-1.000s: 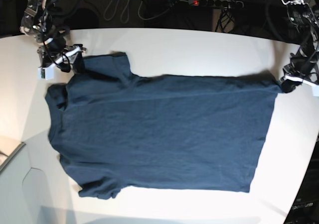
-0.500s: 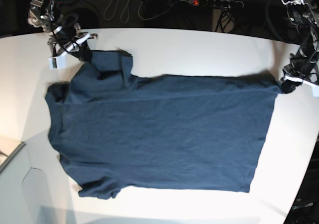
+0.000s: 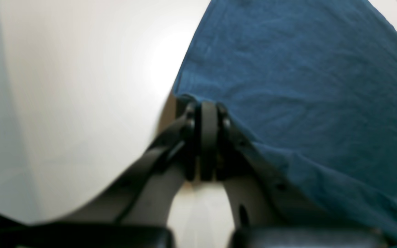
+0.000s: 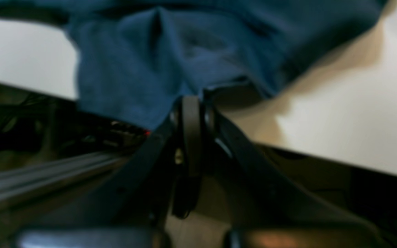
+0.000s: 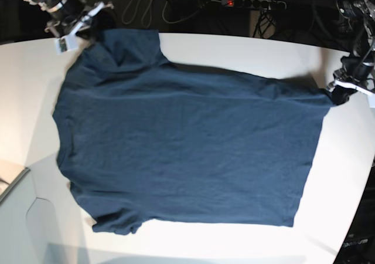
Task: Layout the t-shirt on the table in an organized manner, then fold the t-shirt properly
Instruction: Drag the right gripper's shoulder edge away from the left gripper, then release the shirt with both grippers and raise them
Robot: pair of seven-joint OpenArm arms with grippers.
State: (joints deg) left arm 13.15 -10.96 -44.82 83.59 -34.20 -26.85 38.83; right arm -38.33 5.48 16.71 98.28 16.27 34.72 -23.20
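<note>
The t-shirt (image 5: pixel 187 152) lies spread across most of the table (image 5: pixel 234 53), its neck end toward nine o'clock and its hem toward three o'clock in the base view. The right gripper (image 5: pixel 94 19) sits at about eleven o'clock, past the table's far edge, with its jaws clamped on the cloth of the far sleeve; that sleeve is lifted off the white surface and stretched toward the gripper. In the right wrist view the right gripper (image 4: pixel 191 103) pinches a bunched fold of the blue fabric (image 4: pixel 143 69), with the table (image 4: pixel 339 120) below and dark clutter beyond its edge. The left gripper (image 5: pixel 338 95) is at about two o'clock, jaws closed on the far hem corner, low over the table. The left wrist view shows the left gripper (image 3: pixel 208 110) pressed together on the shirt's edge (image 3: pixel 288 86), the cloth lying flat and lightly wrinkled over the bare tabletop (image 3: pixel 81 86). The near sleeve lies at about seven o'clock, folded over a little.
</note>
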